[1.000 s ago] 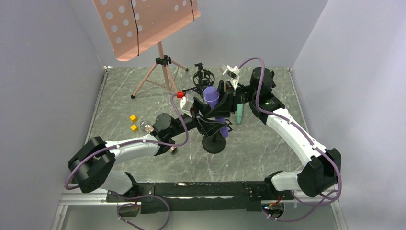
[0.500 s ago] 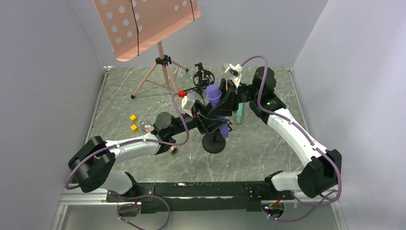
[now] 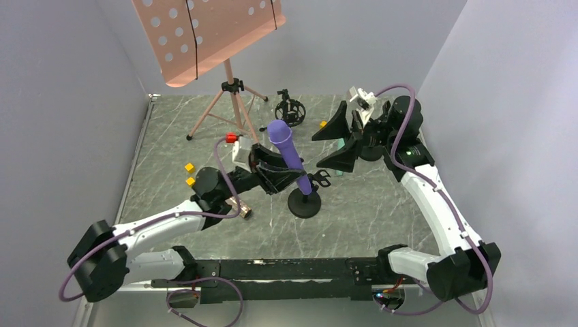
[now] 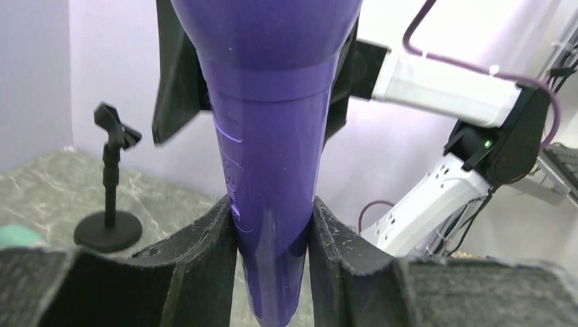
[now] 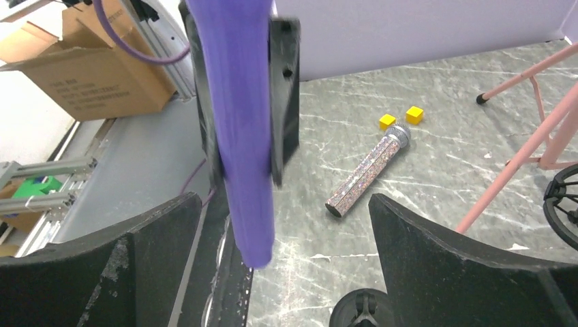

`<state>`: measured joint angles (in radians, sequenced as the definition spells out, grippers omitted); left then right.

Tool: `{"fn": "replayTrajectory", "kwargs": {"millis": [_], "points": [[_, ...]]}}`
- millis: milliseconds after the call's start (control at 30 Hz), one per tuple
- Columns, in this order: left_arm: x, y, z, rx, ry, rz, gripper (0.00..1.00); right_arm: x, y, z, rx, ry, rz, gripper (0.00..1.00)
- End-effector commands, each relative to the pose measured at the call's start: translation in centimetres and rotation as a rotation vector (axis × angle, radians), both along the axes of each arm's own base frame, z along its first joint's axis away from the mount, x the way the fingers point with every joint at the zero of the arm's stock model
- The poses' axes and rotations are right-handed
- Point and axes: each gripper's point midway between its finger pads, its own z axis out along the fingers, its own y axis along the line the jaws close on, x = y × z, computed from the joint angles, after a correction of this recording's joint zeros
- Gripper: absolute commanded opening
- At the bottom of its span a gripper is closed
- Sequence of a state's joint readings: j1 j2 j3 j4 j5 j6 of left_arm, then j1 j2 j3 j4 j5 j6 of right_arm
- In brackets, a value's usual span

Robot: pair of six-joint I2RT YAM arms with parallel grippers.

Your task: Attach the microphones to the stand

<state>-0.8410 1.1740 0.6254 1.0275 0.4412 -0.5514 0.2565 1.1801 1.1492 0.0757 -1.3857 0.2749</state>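
Note:
My left gripper (image 3: 290, 170) is shut on the lower body of the purple microphone (image 3: 285, 144), which stands tilted with its head up and to the left. Its tail hangs just above the black round-based stand (image 3: 304, 203), beside the stand's clip (image 3: 319, 178). From the left wrist, both pads press the purple microphone (image 4: 272, 136). My right gripper (image 3: 317, 153) is open, off to the right, holding nothing. Its wrist view shows the purple microphone (image 5: 238, 136) ahead of the wide jaws. The glittery bronze microphone (image 5: 368, 176) lies flat. The mint-green microphone (image 3: 339, 144) is mostly hidden behind the right fingers.
A pink music stand (image 3: 211, 41) on tripod legs stands at the back left. A second small black stand (image 3: 290, 109) is at the back centre. Two yellow cubes (image 3: 190, 174) lie left of the left arm, and another yellow cube (image 3: 322, 124) is near the right gripper.
The left gripper shut on the purple microphone and shifted left with it. The right gripper let go, opened wide and drew back to the right.

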Motion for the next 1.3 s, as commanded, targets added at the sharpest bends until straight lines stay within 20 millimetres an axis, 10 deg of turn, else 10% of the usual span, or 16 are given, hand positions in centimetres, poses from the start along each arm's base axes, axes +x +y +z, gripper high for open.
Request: {"fn": "replayTrajectory", "kwargs": {"millis": [0, 567, 833, 1067, 1267], "points": [[-0.3, 2.2, 3.7, -0.076, -0.075, 0.077, 0.00, -0.3, 0.0, -2.1, -0.031, -0.013, -0.026, 1.00], [0.5, 0.5, 6.4, -0.114, -0.087, 0.044, 0.00, -3.3, 3.7, -3.6, -0.018, 0.092, 0.137, 0.87], [0.8, 0.4, 6.2, -0.115, -0.066, 0.043, 0.02, -3.2, 3.9, -3.8, -0.018, 0.100, 0.146, 0.17], [0.8, 2.3, 6.8, -0.109, -0.031, 0.049, 0.82, -3.0, 3.8, -4.4, -0.036, 0.064, 0.146, 0.07], [0.9, 2.8, 8.0, -0.026, -0.044, 0.032, 0.88, -2.9, 3.9, -4.9, -0.047, 0.062, 0.153, 0.07]]}}
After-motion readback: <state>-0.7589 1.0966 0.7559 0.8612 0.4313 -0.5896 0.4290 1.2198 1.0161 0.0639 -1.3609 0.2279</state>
